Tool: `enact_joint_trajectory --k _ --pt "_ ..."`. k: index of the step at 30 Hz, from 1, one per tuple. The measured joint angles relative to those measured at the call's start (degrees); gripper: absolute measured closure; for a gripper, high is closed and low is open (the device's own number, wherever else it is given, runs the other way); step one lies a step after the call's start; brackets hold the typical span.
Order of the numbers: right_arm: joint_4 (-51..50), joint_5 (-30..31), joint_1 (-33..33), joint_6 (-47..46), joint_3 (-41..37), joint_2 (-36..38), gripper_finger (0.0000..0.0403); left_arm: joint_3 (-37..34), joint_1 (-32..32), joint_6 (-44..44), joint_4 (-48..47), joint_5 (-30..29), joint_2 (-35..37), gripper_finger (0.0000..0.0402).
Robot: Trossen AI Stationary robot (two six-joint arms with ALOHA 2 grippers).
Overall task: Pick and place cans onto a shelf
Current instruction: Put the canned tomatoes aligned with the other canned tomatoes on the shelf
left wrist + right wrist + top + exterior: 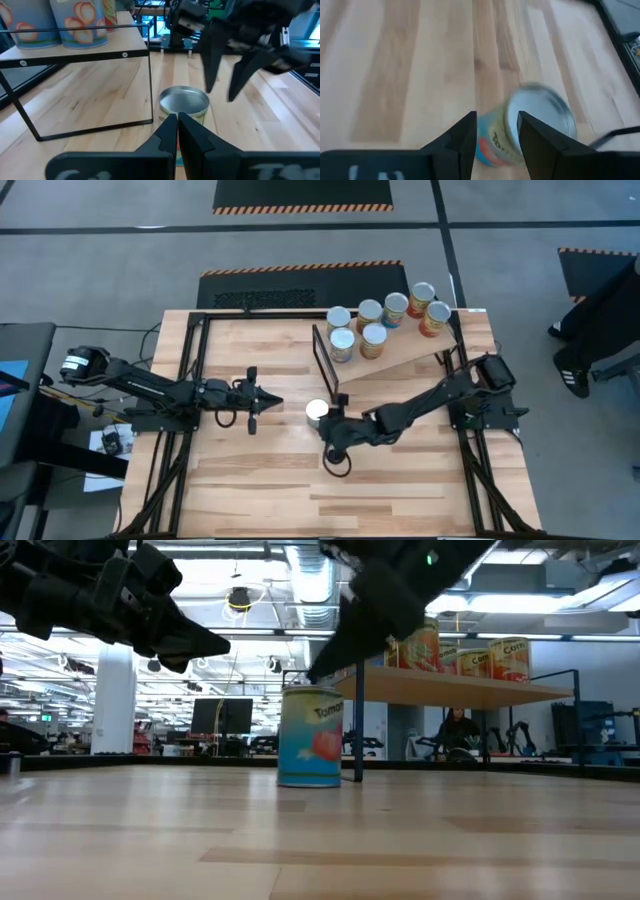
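Right gripper (330, 423) hangs jaws apart just beside the lone upright can (317, 412) on the table near the shelf (400, 352), apparently a touch above its lid, nearer than the left gripper (268, 402), whose jaws are together.

Looks like a big open robotics lab: exposed ceiling ducts (300, 575) and strip lights, grey floor with hazard-striped mats (303, 194), monitors (222, 716) and more rigs behind the desk (320, 840).
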State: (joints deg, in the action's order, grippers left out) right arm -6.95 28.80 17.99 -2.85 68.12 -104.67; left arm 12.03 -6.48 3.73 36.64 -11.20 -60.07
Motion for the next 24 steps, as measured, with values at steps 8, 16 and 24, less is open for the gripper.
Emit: enact_joint_trajectory --k 8,16,24 --pt "-3.1 0.0 -1.3 10.0 0.1 -0.6 0.0254 0.0 0.0 0.1 -0.3 0.0 0.0 0.0397" --pt "-2.2 -0.7 -1.7 10.1 0.6 0.2 0.026 0.0 0.0 0.1 -0.3 0.0 0.0 0.0397" --pt "-2.5 -0.5 -1.9 2.2 2.5 -0.6 0.0263 0.0 0.0 0.4 -0.3 0.0 0.0 0.0397"
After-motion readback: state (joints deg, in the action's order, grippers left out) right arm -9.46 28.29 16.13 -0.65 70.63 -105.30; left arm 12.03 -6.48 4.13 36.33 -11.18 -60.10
